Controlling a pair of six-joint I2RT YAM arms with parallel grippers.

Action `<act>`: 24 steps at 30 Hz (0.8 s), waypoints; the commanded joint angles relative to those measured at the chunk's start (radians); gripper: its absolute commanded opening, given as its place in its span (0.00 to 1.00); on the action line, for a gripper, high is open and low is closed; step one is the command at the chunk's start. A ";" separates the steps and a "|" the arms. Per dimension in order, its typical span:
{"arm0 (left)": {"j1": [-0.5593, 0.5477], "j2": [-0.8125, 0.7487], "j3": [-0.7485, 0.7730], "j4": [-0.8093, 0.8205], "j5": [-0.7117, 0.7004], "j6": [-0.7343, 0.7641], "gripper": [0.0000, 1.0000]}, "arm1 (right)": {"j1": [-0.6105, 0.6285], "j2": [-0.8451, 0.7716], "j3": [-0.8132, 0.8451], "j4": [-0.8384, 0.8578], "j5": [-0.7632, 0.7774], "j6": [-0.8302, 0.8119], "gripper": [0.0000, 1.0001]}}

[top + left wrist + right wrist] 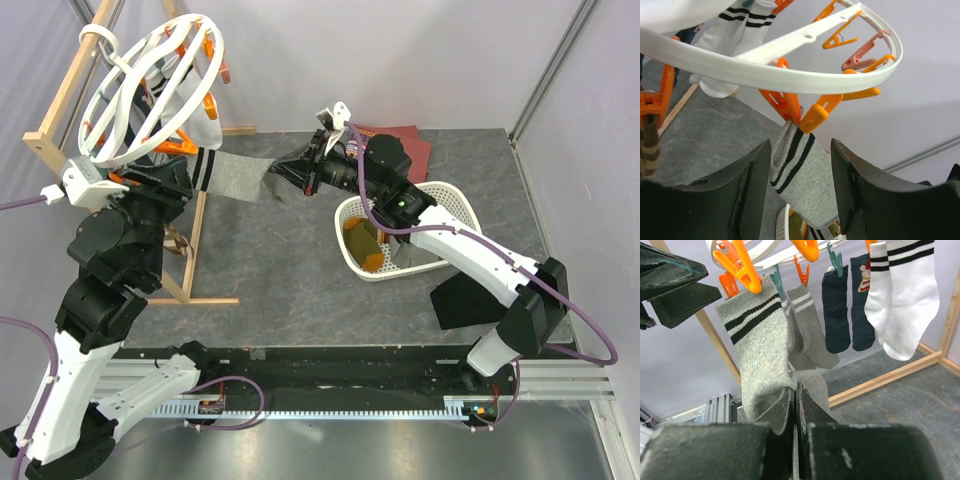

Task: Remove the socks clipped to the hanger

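— What do we count hanging, far left?
— We make it two white socks [912, 300], two dark socks [836, 310], at least two grey socks [757, 340].
— And otherwise?
— One hanger [790, 75]; one basket [445, 188], right.

The grey sock [757, 340] ends hidden between the right fingers [812, 417]; the left wrist view crops the hanger [765, 75].

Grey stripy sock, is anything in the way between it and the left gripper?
Nothing visible. The grey sock hangs in front of the open left gripper, just below its orange clip. The right gripper pinches its lower end.
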 commanded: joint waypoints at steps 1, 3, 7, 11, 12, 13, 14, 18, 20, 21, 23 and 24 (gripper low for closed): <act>0.000 -0.013 -0.011 0.041 -0.085 -0.023 0.58 | -0.015 -0.002 0.017 0.072 -0.030 0.021 0.00; 0.000 -0.014 -0.023 0.041 -0.099 -0.021 0.58 | -0.021 -0.005 0.016 0.076 -0.034 0.025 0.00; 0.000 0.001 -0.028 0.062 -0.126 -0.019 0.58 | -0.024 -0.016 -0.006 0.085 -0.037 0.027 0.00; 0.000 0.036 -0.008 0.099 -0.148 -0.001 0.58 | -0.026 -0.034 -0.032 0.110 -0.044 0.031 0.00; 0.000 0.043 -0.008 0.110 -0.152 0.002 0.58 | -0.026 -0.034 -0.032 0.115 -0.047 0.036 0.00; -0.001 0.046 -0.009 0.133 -0.160 0.007 0.59 | -0.026 -0.034 -0.032 0.115 -0.050 0.040 0.00; 0.000 0.047 -0.016 0.145 -0.163 0.007 0.59 | -0.026 -0.037 -0.033 0.115 -0.051 0.042 0.00; 0.000 0.038 -0.057 0.239 -0.175 0.031 0.61 | -0.026 -0.053 -0.052 0.127 -0.054 0.048 0.00; 0.000 0.044 -0.055 0.250 -0.194 0.040 0.61 | -0.026 -0.062 -0.062 0.139 -0.057 0.056 0.00; -0.001 0.046 -0.055 0.251 -0.201 0.042 0.61 | -0.026 -0.065 -0.067 0.142 -0.060 0.060 0.00; -0.001 0.053 -0.049 0.272 -0.208 0.059 0.62 | -0.026 -0.071 -0.073 0.153 -0.064 0.063 0.00; 0.000 0.058 -0.048 0.279 -0.209 0.065 0.62 | -0.026 -0.074 -0.075 0.157 -0.065 0.068 0.00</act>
